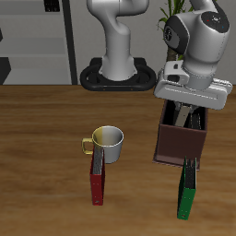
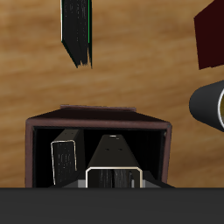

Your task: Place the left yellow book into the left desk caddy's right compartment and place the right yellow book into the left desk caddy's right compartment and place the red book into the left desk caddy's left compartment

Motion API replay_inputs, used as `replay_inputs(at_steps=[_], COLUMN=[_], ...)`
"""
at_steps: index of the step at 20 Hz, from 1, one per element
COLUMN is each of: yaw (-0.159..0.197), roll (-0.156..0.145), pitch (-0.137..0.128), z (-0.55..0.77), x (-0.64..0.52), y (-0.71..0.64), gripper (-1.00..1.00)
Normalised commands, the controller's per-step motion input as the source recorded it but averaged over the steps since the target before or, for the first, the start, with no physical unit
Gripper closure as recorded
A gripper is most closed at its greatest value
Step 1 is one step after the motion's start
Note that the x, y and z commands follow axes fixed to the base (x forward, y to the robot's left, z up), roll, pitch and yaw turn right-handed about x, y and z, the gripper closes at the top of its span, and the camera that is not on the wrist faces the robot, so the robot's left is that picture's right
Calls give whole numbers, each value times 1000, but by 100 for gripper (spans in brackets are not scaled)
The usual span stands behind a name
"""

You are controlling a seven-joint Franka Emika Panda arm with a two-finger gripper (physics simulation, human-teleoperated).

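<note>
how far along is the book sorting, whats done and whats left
Looks done: one yellow book stands inside the left desk caddy. In hand: the end effector is down in the caddy over a second yellow book; whether it grips it is unclear. Left: the red book stands on the table beside the mug, not yet in the caddy.

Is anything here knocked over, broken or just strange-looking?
Nothing looks broken or spilled. The red book and the green book both stand on edge on the table rather than lying flat, which is a little unusual. The mug is upright, and the gripper is down inside the caddy.
</note>
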Motion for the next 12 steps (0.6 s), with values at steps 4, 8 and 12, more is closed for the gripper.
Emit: replay_inputs(at_steps=[4,8,12], yaw=[-5,58,-2], roll=[14,-9,-1], pitch=[40,0,1], z=[-177,-79,-5], x=[41,21,-13], y=[-51,-11,-81], gripper=[-100,-100,-100])
